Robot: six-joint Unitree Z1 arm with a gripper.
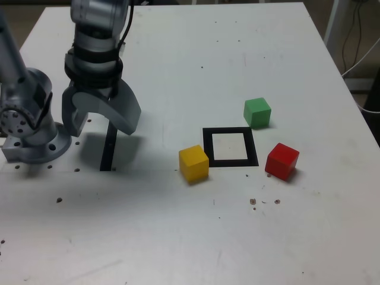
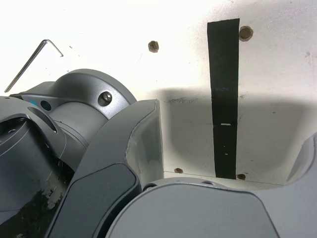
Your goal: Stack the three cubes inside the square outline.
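The worktop (image 1: pixel 148 225) fills most of my exterior view, pale and lightly pitted; over its left part I have the grey arm (image 1: pixel 96 35), coming in from the top of that view, with its base (image 1: pixel 38 139) standing on the surface at the left edge; the pincer (image 1: pixel 101 122) hangs above the worktop just beside that base, its jaws spread wide with nothing between them, and the wrist view shows me the same wide gap; beneath it, a black strip (image 2: pixel 225 99) lies flat, running from near to far, with the pincer's shadow across it; right of the middle I see the square outline (image 1: pixel 208 148), thick and black around a white centre, with no cube inside; the three cubes sit around it, apart from one another: the yellow cube (image 1: pixel 194 163) at its left, toward the near corner, the red cube (image 1: pixel 282 161) just off its right side, also toward the near end, and the green cube (image 1: pixel 257 113) just beyond its far right corner; smallest, in my wrist view, a thin bent hex key (image 2: pixel 30 63) lies near the base.
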